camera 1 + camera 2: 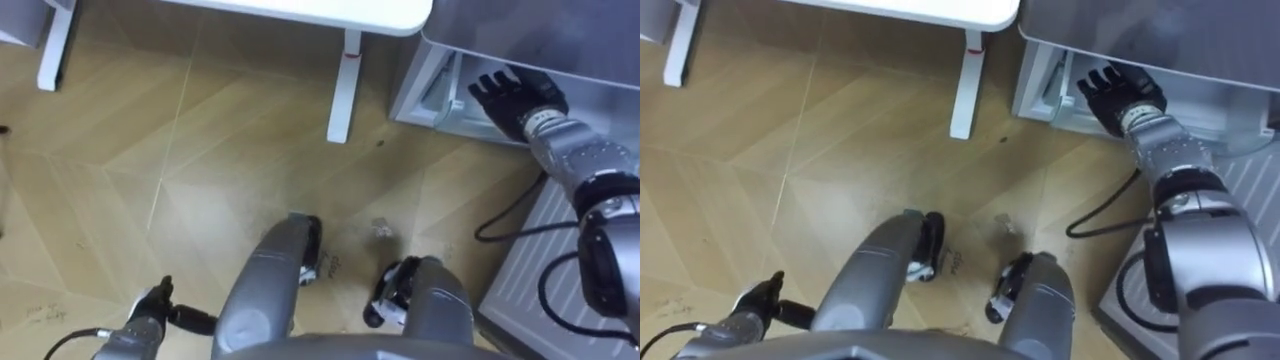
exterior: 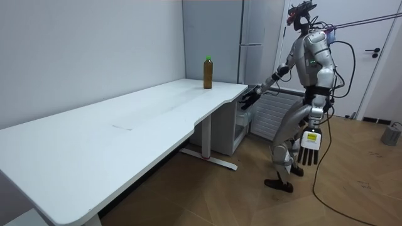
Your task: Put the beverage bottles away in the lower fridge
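Seen in the room view, the amber plastic drink bottle with a green cap (image 2: 208, 72) stands on the long white table (image 2: 94, 138), at ten o'clock from the robot's right hand (image 1: 512, 92). That hand is at the tall grey fridge (image 2: 264, 31), fingers spread apart. The left hand (image 2: 309, 145) hangs with fingers straight.

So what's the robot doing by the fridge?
It stands by the fridge, reaching its open right hand toward the lower part. Its left hand hangs open at its side. The drink bottle stands on the white desk, not picked up yet.
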`<state>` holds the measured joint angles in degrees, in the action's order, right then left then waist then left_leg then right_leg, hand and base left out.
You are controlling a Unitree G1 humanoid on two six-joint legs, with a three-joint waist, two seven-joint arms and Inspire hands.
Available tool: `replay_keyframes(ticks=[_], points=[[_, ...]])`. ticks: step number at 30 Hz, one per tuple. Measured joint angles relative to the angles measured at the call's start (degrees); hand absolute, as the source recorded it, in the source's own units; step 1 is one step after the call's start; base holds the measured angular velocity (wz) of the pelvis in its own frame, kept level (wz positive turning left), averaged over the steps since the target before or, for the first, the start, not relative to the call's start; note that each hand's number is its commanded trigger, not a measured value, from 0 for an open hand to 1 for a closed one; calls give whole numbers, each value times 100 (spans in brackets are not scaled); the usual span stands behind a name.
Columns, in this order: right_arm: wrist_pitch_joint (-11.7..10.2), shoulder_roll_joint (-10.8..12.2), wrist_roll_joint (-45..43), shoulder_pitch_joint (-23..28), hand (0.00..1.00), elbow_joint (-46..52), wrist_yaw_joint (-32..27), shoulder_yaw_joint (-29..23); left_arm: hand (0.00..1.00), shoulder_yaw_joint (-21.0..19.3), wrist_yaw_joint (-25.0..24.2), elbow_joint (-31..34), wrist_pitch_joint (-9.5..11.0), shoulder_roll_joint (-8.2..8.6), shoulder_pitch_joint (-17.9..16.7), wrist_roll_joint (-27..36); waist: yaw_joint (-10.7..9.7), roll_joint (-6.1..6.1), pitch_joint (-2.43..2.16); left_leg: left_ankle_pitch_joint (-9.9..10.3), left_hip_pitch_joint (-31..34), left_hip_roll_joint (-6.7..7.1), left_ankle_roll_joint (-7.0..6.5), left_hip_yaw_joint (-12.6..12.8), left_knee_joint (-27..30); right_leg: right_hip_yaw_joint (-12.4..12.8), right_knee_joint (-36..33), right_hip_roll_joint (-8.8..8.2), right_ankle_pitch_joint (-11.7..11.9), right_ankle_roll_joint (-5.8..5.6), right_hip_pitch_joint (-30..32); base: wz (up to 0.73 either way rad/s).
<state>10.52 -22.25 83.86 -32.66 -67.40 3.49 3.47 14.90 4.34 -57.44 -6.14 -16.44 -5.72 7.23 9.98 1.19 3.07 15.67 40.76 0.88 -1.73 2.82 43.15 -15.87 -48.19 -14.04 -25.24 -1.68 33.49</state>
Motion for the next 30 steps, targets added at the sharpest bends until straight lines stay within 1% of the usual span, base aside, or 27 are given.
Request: replay_keyframes(ticks=[4,6,9,11,13,14,15,16,17,18,19,21,22,23,24,25,26,27,30], points=[[32,29,-105,236,0,0,136,40,0,-134,-103,-13,-20,3,8,-22,-2,-1,-1,-2,-397,21,0,1,-256,-10,294,32,52,-46,-401,0],[95,45,-149,392,0,3,149,42,0,-166,-135,-78,13,4,15,-23,-3,-4,-5,-11,-678,78,-3,6,-449,-27,531,55,98,-90,-692,0],[110,108,-155,558,0,7,149,42,0,-181,-143,-138,16,10,16,-38,-20,-6,-7,-14,-971,67,-9,9,-597,-71,799,83,179,-120,-1008,-1],[110,176,-156,704,0,7,155,42,0,-282,-143,-166,13,20,24,-62,-32,-1,-9,-18,-1217,68,-11,14,-755,-103,995,108,248,-135,-1262,0],[110,193,-372,929,0,99,240,39,0,-449,-134,-168,18,46,20,-59,-60,7,-24,-45,-1474,73,-21,15,-968,-135,1262,133,301,-177,-1507,0],[115,193,-611,1127,0,258,343,37,0,-585,-130,-194,16,78,6,-64,-98,-5,-38,-64,-1662,70,-20,15,-1102,-153,1462,180,384,-184,-1713,-8],[135,209,-774,1372,0,421,441,39,0,-654,-127,-230,14,80,-40,-63,-140,1,-115,-78,-1833,77,-13,17,-1254,-176,1691,243,474,-201,-1947,-9],[136,215,-774,1517,0,509,508,38,0,-714,-124,-231,17,91,-71,-63,-155,8,-142,-98,-1927,76,-11,16,-1339,-187,1819,273,516,-210,-2067,-9],[141,219,-769,1858,0,731,649,36,0,-800,-118,-203,24,119,-155,-62,-186,26,-201,-134,-2172,66,-7,17,-1529,-189,2097,338,631,-229,-2315,-13],[146,219,-781,2170,0,948,804,38,0,-815,-110,-211,19,137,-244,-62,-225,53,-229,-152,-2440,57,0,36,-1708,-173,2384,397,726,-243,-2579,-16],[143,220,-779,2309,0,1039,881,35,0,-815,-110,-209,21,146,-295,-63,-253,56,-253,-152,-2549,40,1,50,-1775,-167,2523,433,776,-249,-2708,-22],[109,231,-842,2726,0,1279,1174,33,0,-914,-108,-237,8,186,-460,-47,-369,127,-333,-163,-2957,-19,20,121,-1994,-149,3008,563,961,-246,-3195,-20],[71,238,-916,2830,0,1329,1242,31,0,-946,-103,-248,11,193,-490,-54,-386,155,-341,-164,-3059,-25,22,139,-2043,-139,3097,582,977,-249,-3306,-16],[8,248,-1081,3039,0,1460,1371,25,0,-995,-100,-277,17,225,-527,-59,-411,192,-345,-163,-3220,-50,25,164,-2079,-127,3248,628,1037,-241,-3504,-14],[-36,274,-1185,3187,0,1470,1550,31,0,-1036,-100,-288,12,260,-567,-58,-438,221,-336,-160,-3365,-83,30,188,-2114,-117,3378,679,1104,-229,-3683,-14],[-51,294,-1200,3281,0,1472,1644,30,0,-1037,-100,-285,17,268,-591,-59,-464,193,-319,-142,-3436,-111,62,195,-2161,-103,3442,718,1134,-218,-3755,-12],[-68,368,-1241,3421,0,1472,1732,30,0,-1038,-94,-263,20,270,-636,-58,-479,236,-330,-131,-3512,-137,95,197,-2209,-80,3513,760,1155,-202,-3830,-14],[-63,439,-1307,3528,0,1457,1776,30,0,-1037,-85,-271,4,290,-681,-62,-486,227,-331,-111,-3547,-182,126,204,-2248,-31,3558,814,1200,-179,-3866,-18],[-75,543,-1503,3763,0,1455,1974,24,0,-1038,-79,-264,-44,366,-790,-147,-535,165,-323,-121,-3551,-240,153,247,-2242,18,3564,863,1237,-137,-3855,-13]])
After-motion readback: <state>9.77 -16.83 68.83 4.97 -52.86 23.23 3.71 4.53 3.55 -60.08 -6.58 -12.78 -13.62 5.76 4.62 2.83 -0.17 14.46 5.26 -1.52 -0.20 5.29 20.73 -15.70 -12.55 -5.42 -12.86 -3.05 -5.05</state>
